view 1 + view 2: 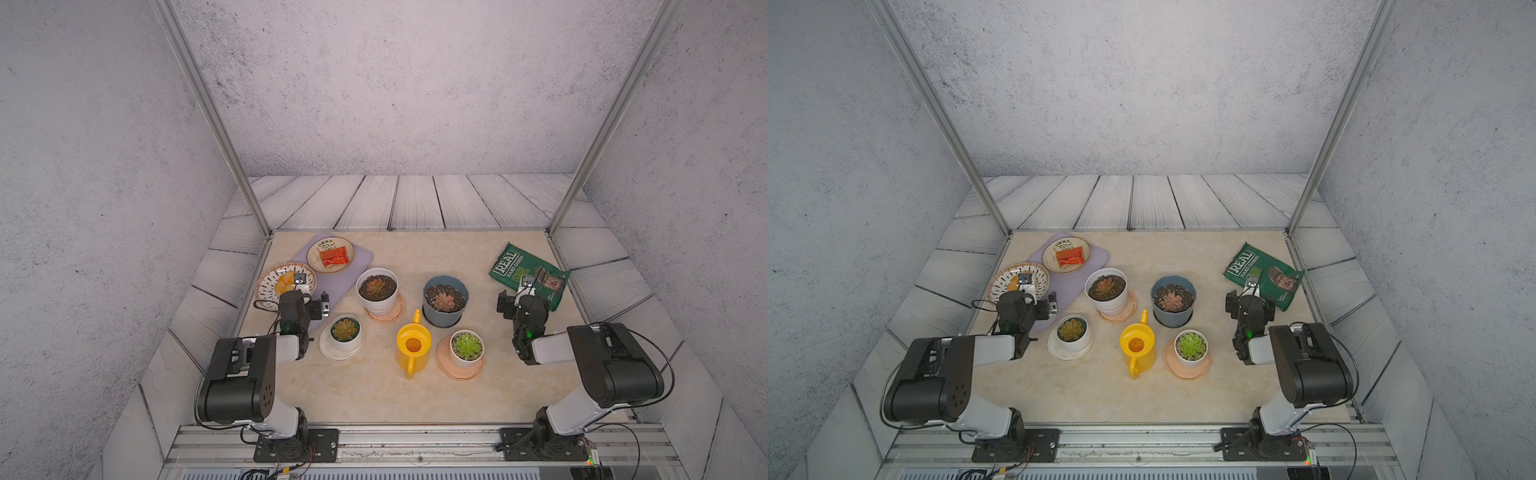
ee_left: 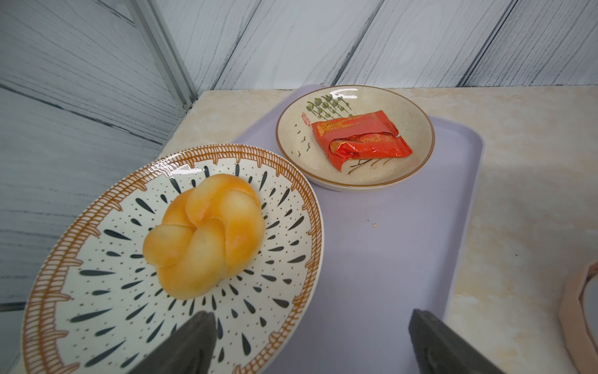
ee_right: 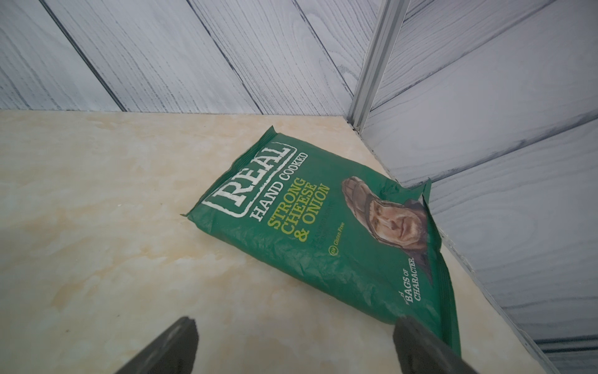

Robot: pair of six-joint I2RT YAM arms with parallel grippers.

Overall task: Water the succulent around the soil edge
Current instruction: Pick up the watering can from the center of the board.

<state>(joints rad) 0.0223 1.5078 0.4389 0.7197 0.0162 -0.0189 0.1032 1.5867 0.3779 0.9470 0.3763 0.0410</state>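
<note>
A yellow watering can (image 1: 413, 347) (image 1: 1137, 345) stands at the table's middle front, spout pointing to the back. Several potted succulents surround it: a reddish one in a white pot (image 1: 377, 287), a pink one in a blue-grey pot (image 1: 445, 300), a brownish one in a small white pot (image 1: 345, 329) and a bright green one (image 1: 467, 345) just right of the can. My left gripper (image 1: 311, 297) (image 2: 310, 319) hangs open and empty over the patterned plate's edge, far left. My right gripper (image 1: 519, 297) (image 3: 294, 327) is open and empty beside the crisps bag, far right.
A patterned plate (image 2: 97, 259) holds a bread roll (image 2: 207, 236). Behind it, a lilac tray (image 2: 388, 243) carries a small plate (image 2: 417, 162) with a red packet (image 2: 359, 139). A green crisps bag (image 3: 291, 220) lies at the back right corner. Metal frame posts (image 1: 216, 120) rise at the back corners.
</note>
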